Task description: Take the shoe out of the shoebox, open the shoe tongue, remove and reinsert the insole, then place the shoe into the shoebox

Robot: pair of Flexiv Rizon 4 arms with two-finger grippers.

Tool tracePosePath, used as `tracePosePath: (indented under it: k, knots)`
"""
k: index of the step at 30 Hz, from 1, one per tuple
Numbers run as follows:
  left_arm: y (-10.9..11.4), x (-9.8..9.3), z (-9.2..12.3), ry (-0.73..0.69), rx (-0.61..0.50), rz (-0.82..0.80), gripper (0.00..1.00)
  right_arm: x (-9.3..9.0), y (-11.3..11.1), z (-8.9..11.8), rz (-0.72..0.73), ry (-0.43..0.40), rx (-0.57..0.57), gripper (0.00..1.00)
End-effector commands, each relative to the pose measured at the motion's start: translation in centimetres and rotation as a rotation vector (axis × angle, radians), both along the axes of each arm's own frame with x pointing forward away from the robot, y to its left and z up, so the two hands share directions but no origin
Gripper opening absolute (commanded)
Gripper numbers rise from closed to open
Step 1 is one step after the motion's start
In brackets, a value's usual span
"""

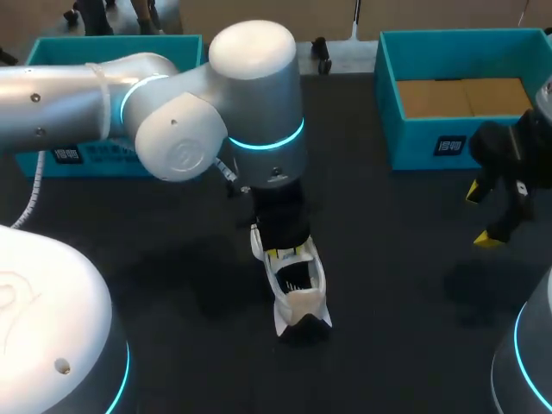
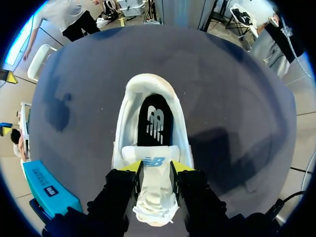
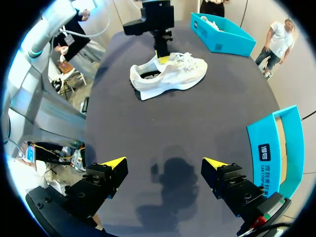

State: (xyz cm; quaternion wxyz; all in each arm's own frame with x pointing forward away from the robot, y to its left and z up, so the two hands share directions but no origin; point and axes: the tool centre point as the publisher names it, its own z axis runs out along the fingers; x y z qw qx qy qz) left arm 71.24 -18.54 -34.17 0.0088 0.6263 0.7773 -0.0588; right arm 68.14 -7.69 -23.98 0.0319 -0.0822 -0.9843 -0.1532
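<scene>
Shoe (image 1: pixel 297 293) sits upright in the middle of the dark desk (image 1: pixel 405 285), well apart from the teal shoebox (image 1: pixel 414 142) at the far right. Left claw (image 2: pixel 156 170) stands over it, pinching the tongue (image 2: pixel 154 162) narrowly between both yellow tips (the black insole (image 2: pixel 154 121) lies inside, just ahead). Right claw (image 3: pixel 163 168) hangs wide, holding nothing, above the desk at the right, near that shoebox.

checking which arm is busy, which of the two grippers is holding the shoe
The left gripper: its yellow tips pinch the shoe by its tongue from both sides. The right gripper hangs open over the table, well away from it.
</scene>
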Motion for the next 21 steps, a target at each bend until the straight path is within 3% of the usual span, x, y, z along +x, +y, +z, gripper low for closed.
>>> tracePosePath:
  k: [1, 10, 12, 13, 14, 18, 21]
  knots:
    - [-0.6, 0.3, -0.2, -0.001, -0.023, 0.004, 0.38, -0.1, 0.0, -0.1, -0.001, -0.001, -0.003, 1.00]
    - [0.8, 0.2, 4.9, -0.072, -0.059, 0.076, 0.48, -0.1, 0.0, -0.1, -0.001, -0.001, -0.003, 1.00]
    - [0.8, 0.0, 5.8, -0.066, -0.067, 0.124, 0.65, -0.1, 0.0, -0.1, -0.001, -0.001, -0.003, 1.00]
    - [0.7, -0.2, 6.1, -0.065, -0.065, 0.163, 0.87, -0.1, 0.0, -0.1, -0.001, -0.001, -0.003, 1.00]
    - [0.7, -0.3, 6.4, -0.045, -0.060, 0.197, 1.00, -0.1, 0.0, -0.1, -0.001, -0.001, -0.003, 1.00]
    - [0.7, -0.6, 7.2, 0.043, -0.025, 0.369, 1.00, -0.1, 0.0, -0.1, -0.001, -0.001, -0.003, 1.00]
    - [0.7, -0.6, 7.2, 0.043, -0.025, 0.369, 1.00, -0.1, 0.0, -0.1, -0.001, -0.001, -0.003, 1.00]
